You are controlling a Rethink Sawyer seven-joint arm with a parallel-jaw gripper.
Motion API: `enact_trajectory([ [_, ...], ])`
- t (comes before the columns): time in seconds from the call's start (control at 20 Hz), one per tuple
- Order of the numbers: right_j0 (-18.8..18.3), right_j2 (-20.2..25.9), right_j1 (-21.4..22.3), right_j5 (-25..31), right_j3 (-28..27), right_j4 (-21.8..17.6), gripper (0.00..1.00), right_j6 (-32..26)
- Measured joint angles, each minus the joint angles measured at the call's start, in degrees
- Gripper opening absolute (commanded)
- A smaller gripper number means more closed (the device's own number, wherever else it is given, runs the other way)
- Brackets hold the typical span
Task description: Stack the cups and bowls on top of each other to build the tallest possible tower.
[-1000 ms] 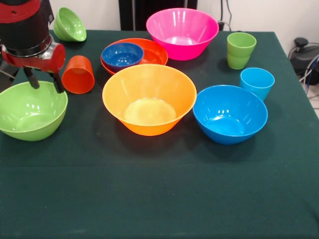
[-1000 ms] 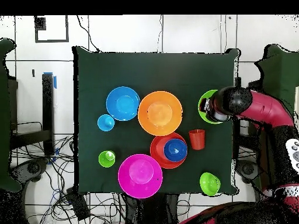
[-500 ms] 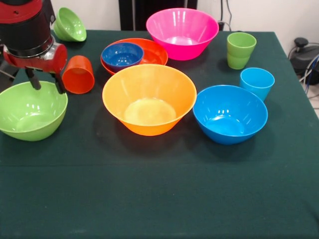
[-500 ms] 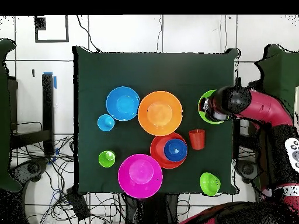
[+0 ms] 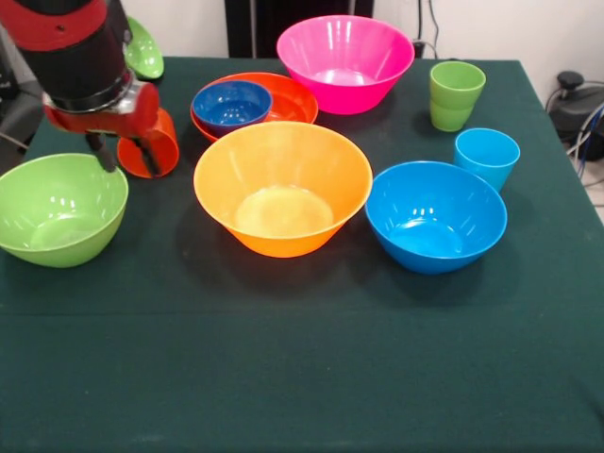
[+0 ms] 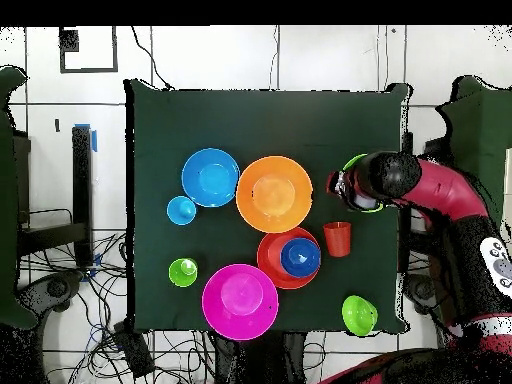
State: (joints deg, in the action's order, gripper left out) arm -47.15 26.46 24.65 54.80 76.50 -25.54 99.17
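The end effector [image 5: 121, 156] has swung from the lime bowl [image 5: 58, 208] toward the orange cup [image 5: 151, 143], fingers spread, empty; the dark blue bowl sits in the red-orange bowl.

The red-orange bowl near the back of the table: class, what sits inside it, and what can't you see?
A small dark blue bowl sits inside the red-orange bowl, toward one side. The dark blue bowl looks empty. It hides the part of the red-orange bowl's floor beneath it.
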Motion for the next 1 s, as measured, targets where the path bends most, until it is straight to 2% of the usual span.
enact_trajectory([
  [0.4,-3.29,4.89,-2.02,0.13,5.24,1.2,1.0,0.0],
  [0.65,-6.46,8.08,-5.03,2.6,8.41,4.33,1.0,0.0],
  [0.85,-8.47,9.48,-7.34,4.72,10.74,5.91,1.0,0.0],
  [1.0,-8.44,9.09,-7.84,6.19,11.88,4.98,1.0,0.0],
])
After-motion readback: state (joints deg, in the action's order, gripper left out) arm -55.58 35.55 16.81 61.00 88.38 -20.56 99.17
